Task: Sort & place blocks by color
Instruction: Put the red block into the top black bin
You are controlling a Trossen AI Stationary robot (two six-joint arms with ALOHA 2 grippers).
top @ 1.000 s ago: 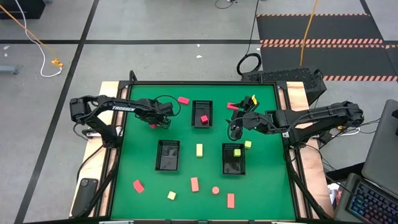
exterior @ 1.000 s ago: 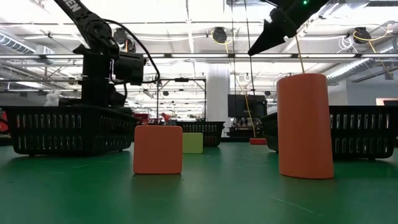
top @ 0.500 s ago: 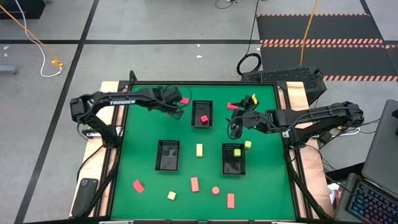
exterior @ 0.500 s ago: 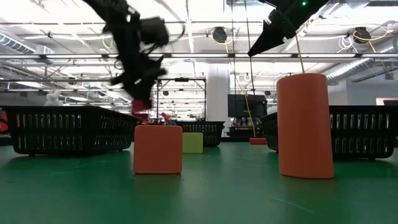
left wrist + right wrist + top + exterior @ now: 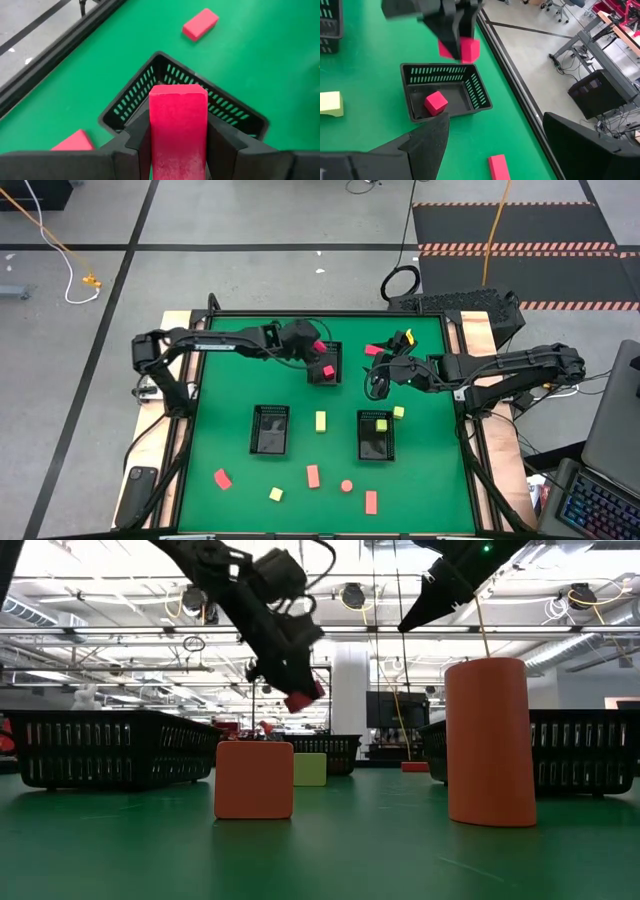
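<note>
My left gripper [image 5: 314, 348] is shut on a pink-red block [image 5: 178, 120] and hangs over the far black tray [image 5: 334, 350], which holds a pink-red cube [image 5: 436, 102]. In the low view the held block [image 5: 303, 698] is well above the table. My right gripper [image 5: 378, 376] is open and empty, to the right of that tray and raised off the table. A pink-red bar [image 5: 375, 350] lies on the table near it. Yellow, salmon and pink-red blocks lie on the near half of the green table. My left gripper pinches the pink-red block by two opposite sides [image 5: 154, 131] between its two fingers [image 5: 220, 145]. The block's free end sticks out past the fingertips. The fingers slant downward, coming from the table's left. The block is lifted clear, above the far tray.
A black tray [image 5: 270, 428] stands left of centre. Another tray [image 5: 376, 442] to the right holds a yellow block [image 5: 381, 424]. Loose blocks include yellow ones [image 5: 321, 420] [image 5: 398, 412] [image 5: 275, 494], salmon ones [image 5: 313, 475] [image 5: 371, 501], a round one [image 5: 347, 486] and a pink-red one [image 5: 222, 478].
My left gripper has risen from the table at the far left with the pink-red block and swung toward the table's right, ending over the far tray. The block is lifted clear of the table.
</note>
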